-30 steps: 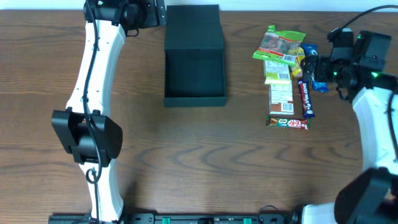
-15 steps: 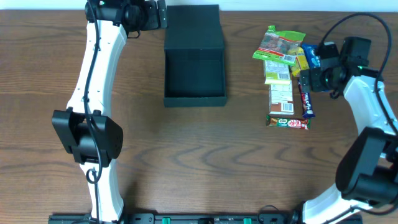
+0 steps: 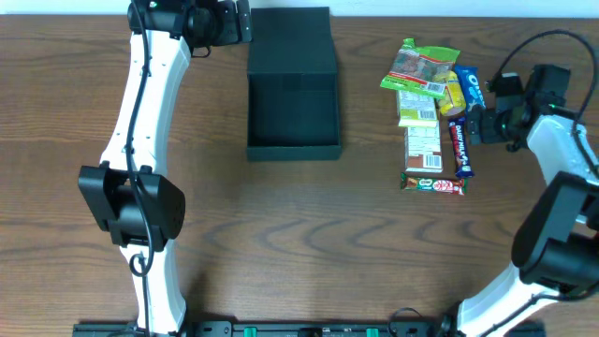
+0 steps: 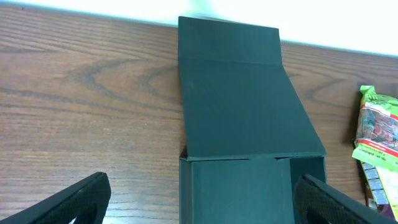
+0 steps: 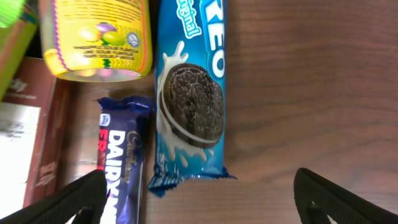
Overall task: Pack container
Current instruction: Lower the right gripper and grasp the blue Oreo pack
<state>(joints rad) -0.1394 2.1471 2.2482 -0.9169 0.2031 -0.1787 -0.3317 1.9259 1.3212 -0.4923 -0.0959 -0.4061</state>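
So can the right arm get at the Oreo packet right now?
Probably yes: the right gripper is open over the Oreo packet, which lies uncovered. The Dairy Milk bar beside it is close, so a finger might nudge it.

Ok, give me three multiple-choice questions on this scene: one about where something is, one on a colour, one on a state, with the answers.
1. In the overhead view, the snacks lie on which side of the container?
A. left
B. right
C. inside it

2. The Oreo pack is mostly:
A. blue
B. red
C. green

3. The container is:
A. shut
B. open, with packets in it
C. open, with nothing in it

Answers:
1 B, the whole pile sits to its right.
2 A, the right wrist view shows a blue wrapper.
3 C, the lid is folded back and the inside is bare.
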